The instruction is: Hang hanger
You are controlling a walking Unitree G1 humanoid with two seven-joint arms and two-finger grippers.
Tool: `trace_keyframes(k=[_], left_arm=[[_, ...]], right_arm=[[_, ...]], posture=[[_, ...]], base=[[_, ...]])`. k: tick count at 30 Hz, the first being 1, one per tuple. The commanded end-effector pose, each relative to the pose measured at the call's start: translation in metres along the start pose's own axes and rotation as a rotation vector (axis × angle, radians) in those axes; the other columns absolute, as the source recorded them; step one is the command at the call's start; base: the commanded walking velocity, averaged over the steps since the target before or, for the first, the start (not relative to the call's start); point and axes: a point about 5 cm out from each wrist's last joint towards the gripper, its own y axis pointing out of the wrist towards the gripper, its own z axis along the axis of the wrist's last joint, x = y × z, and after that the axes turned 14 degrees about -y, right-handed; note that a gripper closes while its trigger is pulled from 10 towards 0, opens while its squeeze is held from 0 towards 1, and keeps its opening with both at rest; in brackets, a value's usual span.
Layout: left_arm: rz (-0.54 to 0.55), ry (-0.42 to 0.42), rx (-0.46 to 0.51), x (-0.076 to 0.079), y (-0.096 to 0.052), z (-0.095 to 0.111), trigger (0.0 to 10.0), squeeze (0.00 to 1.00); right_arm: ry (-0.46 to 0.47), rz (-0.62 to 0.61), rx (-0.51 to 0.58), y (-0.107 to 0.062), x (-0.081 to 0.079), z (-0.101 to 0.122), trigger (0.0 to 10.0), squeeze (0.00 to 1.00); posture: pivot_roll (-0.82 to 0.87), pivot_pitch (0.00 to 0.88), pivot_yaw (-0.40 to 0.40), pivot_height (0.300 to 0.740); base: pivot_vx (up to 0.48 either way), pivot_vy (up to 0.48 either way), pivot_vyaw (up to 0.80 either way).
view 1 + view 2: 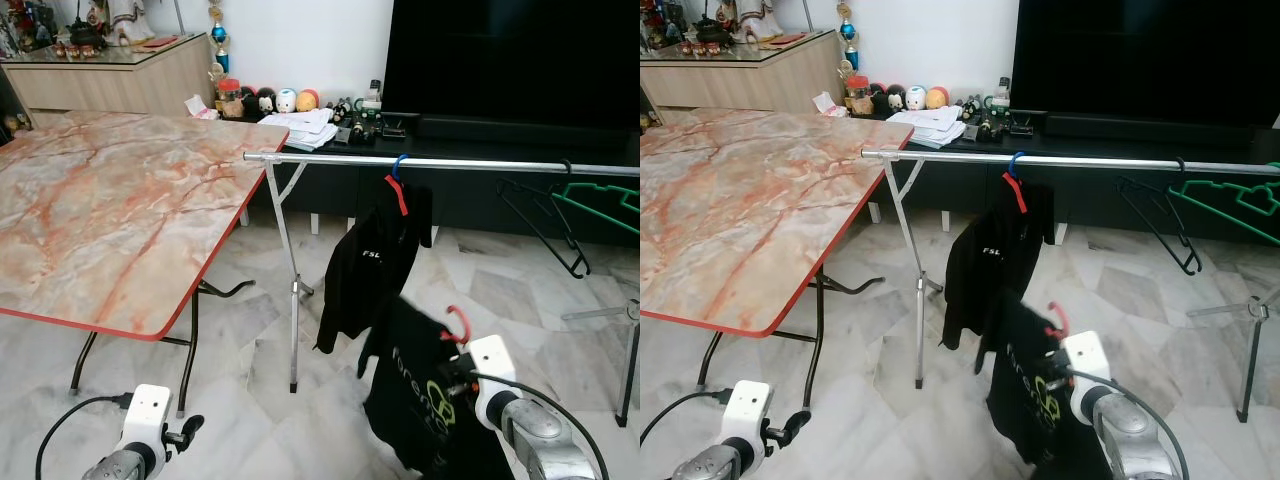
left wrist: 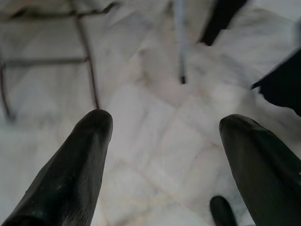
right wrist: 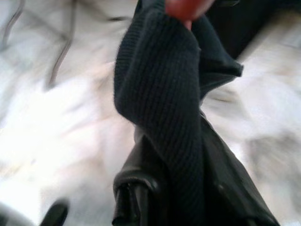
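A silver clothes rail (image 1: 450, 162) crosses the room ahead of me. On it hang a black shirt (image 1: 365, 270) on a red hanger with a blue hook (image 1: 398, 172), an empty black hanger (image 1: 545, 215) and a green hanger (image 1: 605, 205). My right gripper (image 1: 455, 378) is below the rail, shut on a red hanger (image 1: 458, 322) that carries a second black shirt with green print (image 1: 415, 400). In the right wrist view the dark collar (image 3: 160, 84) wraps the black fingers (image 3: 141, 183), with the red hanger (image 3: 188, 7) just beyond. My left gripper (image 2: 164, 127) is open and low over the floor.
A marble-topped folding table (image 1: 100, 200) with a red edge stands on the left, its legs near the rail's stand (image 1: 292, 290). A black TV (image 1: 510, 60) and a low console with small items sit behind the rail. The marble floor (image 1: 250, 350) lies between.
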Motion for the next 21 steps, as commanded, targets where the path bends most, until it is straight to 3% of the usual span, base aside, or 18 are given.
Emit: trace_keyframes(k=[1,2,4,7,12,14,16,21], left_arm=[[-0.07,0.088,0.007,0.001,0.002,0.011,10.0,0.0],[-0.128,0.096,0.004,0.005,0.002,0.015,10.0,0.0],[-0.169,0.112,0.0,0.007,0.002,0.018,10.0,0.0],[-0.251,0.198,-0.025,0.011,0.002,0.021,10.0,0.0],[-0.41,0.254,-0.016,0.022,0.0,0.04,10.0,0.0],[-0.484,0.311,-0.008,0.03,-0.003,0.05,10.0,0.0],[-0.512,0.316,-0.001,0.034,-0.003,0.053,10.0,0.0],[-0.657,0.373,0.011,0.064,-0.004,0.068,10.0,0.0]], right_arm=[[-0.083,0.069,0.036,0.001,0.0,0.011,10.0,0.0],[-0.136,0.102,0.024,-0.002,0.003,0.012,10.0,0.0],[-0.172,0.128,0.033,-0.005,0.005,0.014,10.0,0.0],[-0.203,0.17,0.067,-0.01,0.007,0.02,10.0,0.0],[-0.3,0.287,0.141,-0.028,0.01,0.032,10.0,0.0],[-0.31,0.291,0.141,-0.034,0.016,0.034,10.0,0.0],[-0.315,0.293,0.139,-0.036,0.018,0.034,10.0,0.0],[-0.345,0.32,0.133,-0.053,0.026,0.036,10.0,0.0]], posture=[[0.04,0.0,0.081,0.74],[0.03,0.0,0.085,0.74],[0.03,0.0,0.087,0.74],[0.03,0.0,0.082,0.74],[0.05,0.0,0.062,0.74],[0.05,0.0,0.057,0.74],[0.05,0.0,0.054,0.74],[0.05,0.0,0.051,0.74]], base=[[0.0,0.0,0.0],[0.0,0.0,0.0],[0.0,0.0,0.0],[0.0,0.0,0.0],[0.0,0.0,0.0],[0.0,0.0,0.0],[0.0,0.0,0.0],[0.0,0.0,0.0]])
